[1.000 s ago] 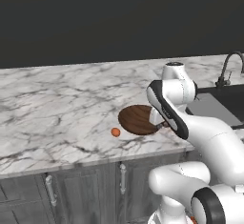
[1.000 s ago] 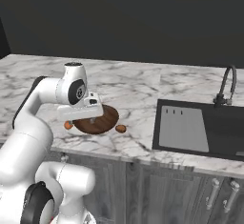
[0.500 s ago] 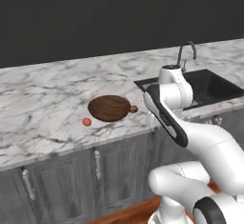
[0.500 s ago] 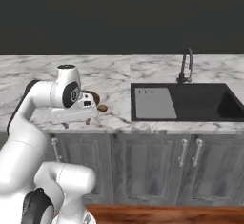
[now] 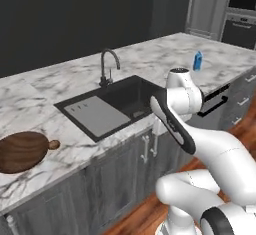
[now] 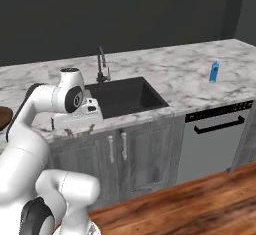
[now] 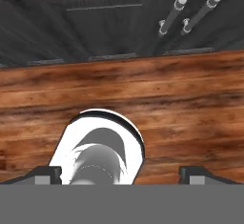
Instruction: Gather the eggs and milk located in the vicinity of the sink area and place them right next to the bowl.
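The pincer (image 7: 121, 173) points down at the wooden floor (image 7: 190, 104) in front of the cabinet doors (image 7: 105, 32). Its two dark fingertips (image 7: 45, 174) stand wide apart at the bottom of the hand view, with nothing between them and nothing touching them. In the base views the hand sits at the front edge of the desk (image 5: 150, 54), just before the sink (image 5: 117, 104), and its fingers are hidden behind the arm's own body there.

Taking the sink as the landmark: it is a black recessed basin with a grey drainer plate (image 5: 97, 116) on its left half and a dark arched faucet (image 5: 107, 66) standing at its back rim. The milk (image 5: 198, 61), a small blue carton, stands upright on the marble desk well to the right of the sink, past the dishwasher front (image 6: 217, 139) that lies below the desk on that side; in the right base view the milk (image 6: 214, 72) is equally far right of the basin (image 6: 125, 96). The bowl (image 5: 22, 151), dark-brown wood, rests on the desk well to the left of the sink, near the front edge. One of the eggs (image 5: 53, 144) lies touching or just beside the bowl's right rim, between bowl and sink. The arm's white links stand between the camera and the sink's right front corner in the left base view, covering part of the desk edge. Two paired door handles (image 7: 190, 13) hang on the cabinets below the sink.
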You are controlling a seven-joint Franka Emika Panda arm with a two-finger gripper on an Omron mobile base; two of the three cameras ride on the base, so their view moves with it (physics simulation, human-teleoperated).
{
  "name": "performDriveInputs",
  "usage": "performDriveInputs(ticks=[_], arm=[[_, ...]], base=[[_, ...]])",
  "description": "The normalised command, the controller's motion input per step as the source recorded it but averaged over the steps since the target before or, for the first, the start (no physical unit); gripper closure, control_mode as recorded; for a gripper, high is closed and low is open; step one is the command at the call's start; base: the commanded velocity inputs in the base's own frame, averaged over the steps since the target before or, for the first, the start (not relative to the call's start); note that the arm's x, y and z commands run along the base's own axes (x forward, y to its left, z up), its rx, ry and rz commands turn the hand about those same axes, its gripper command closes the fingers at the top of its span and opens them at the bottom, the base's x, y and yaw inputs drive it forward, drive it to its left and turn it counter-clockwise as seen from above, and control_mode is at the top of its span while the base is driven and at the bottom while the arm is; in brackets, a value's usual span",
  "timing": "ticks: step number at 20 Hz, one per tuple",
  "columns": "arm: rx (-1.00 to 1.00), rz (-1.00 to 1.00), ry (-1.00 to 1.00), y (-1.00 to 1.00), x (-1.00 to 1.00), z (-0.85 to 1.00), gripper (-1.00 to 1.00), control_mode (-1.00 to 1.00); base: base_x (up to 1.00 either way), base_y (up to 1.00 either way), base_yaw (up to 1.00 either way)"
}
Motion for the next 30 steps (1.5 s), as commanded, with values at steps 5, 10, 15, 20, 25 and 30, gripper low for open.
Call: performDriveInputs(ticks=[5,10,15,20,25,30], arm=[[0.0,0.0,0.0,0.0,0.0,0.0,-1.0,1.0],[0.0,0.0,0.0,0.0,0.0,0.0,-1.0,1.0],[0.0,0.0,0.0,0.0,0.0,0.0,-1.0,1.0],[0.0,0.0,0.0,0.0,0.0,0.0,-1.0,1.0],[0.0,0.0,0.0,0.0,0.0,0.0,-1.0,1.0],[0.0,0.0,0.0,0.0,0.0,0.0,-1.0,1.0]], base=[[0.59,-1.0,0.05],[0.84,-1.0,0.31],[0.92,-1.0,0.36],[0.95,-1.0,0.35],[0.77,-1.0,0.3],[0.26,-1.0,0.16]])
